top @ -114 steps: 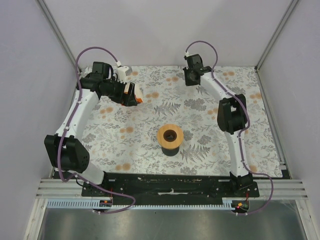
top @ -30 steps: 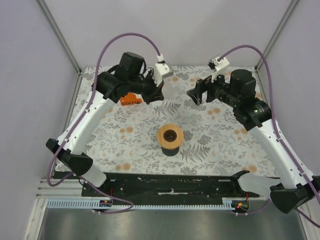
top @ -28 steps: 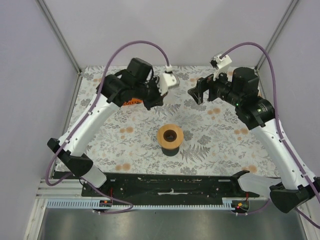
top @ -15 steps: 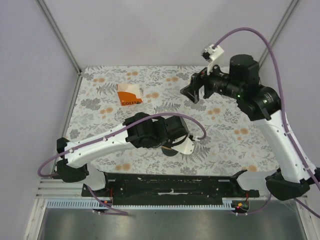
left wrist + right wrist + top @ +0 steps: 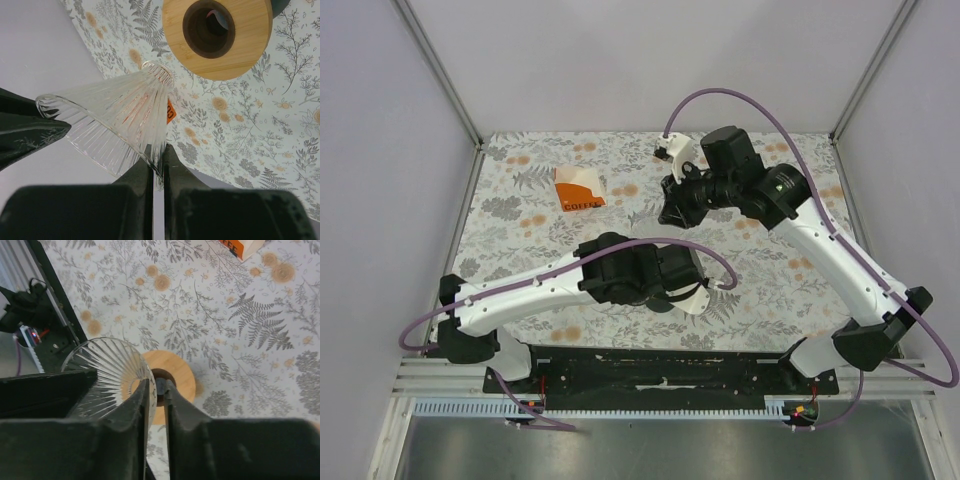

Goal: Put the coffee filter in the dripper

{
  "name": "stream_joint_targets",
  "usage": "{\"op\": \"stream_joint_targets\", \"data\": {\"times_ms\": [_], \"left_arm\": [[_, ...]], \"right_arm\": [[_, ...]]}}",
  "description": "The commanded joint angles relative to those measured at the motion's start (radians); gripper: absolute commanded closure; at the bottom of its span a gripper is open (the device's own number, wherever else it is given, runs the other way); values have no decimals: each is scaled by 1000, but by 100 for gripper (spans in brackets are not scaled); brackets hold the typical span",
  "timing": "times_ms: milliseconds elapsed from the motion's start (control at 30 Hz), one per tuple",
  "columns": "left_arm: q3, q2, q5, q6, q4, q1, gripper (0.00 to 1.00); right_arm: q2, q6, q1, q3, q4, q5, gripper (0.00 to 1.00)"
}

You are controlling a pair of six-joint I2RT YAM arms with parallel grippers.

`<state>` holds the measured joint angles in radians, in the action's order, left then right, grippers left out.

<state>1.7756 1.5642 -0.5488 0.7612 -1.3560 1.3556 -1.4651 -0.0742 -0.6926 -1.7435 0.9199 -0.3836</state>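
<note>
Placement over the dripper is the step in hand. The left gripper [image 5: 157,161] has its fingers drawn nearly together, pinching the rim of the filter [image 5: 112,125]. The filter is a pale ribbed cone, thin enough that the orange of the pack shows through it. In the left wrist view the cone lies tilted on its side, its point aimed roughly toward the dripper [image 5: 240,59] and its wide mouth turned away. It hangs in the air close beside the dripper and is not seated in it.

The dripper stands on the table [image 5: 790,270] about midway between the left and right edges, somewhat nearer the near edge. From above, the left arm [image 5: 540,288] lies across it and hides it. The pack [image 5: 580,188] lies toward the far left corner, well apart.

The right gripper [image 5: 157,390] hovers on the far side of the dripper, looking down at it. Its fingers show only a slit between them, and a ribbed pale cone [image 5: 105,372] sits against them in that view. I cannot tell whether they grip it.

Next, by my judgement, the filter needs turning point-down and centring over the dark hole. It should then be lowered until its wall rests evenly inside the tan rim, and only then should the fingers part. Thin paper may crumple or cling to a finger on release, so a slow, straight descent seems wise.
</note>
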Motion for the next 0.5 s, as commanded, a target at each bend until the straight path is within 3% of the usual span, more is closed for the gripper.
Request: {"op": "stream_joint_targets", "data": {"times_ms": [0, 67, 300, 367, 433, 467], "left_arm": [[54, 2, -19, 35, -120, 8, 98], [62, 2, -22, 32, -111, 7, 98], [38, -26, -46, 10, -54, 8, 98], [24, -36, -63, 9, -23, 7, 82], [15, -58, -85, 6, 23, 7, 59], [19, -65, -92, 0, 37, 5, 54]], "right_arm": [[-47, -6, -4, 4, 17, 28, 85], [-66, -7, -4, -2, 31, 34, 100], [-41, 2, -2, -2, 42, 112, 100], [-38, 7, -2, -10, 42, 121, 100], [-31, 10, -1, -7, 42, 147, 100], [-28, 11, 8, -4, 42, 155, 100]]}}
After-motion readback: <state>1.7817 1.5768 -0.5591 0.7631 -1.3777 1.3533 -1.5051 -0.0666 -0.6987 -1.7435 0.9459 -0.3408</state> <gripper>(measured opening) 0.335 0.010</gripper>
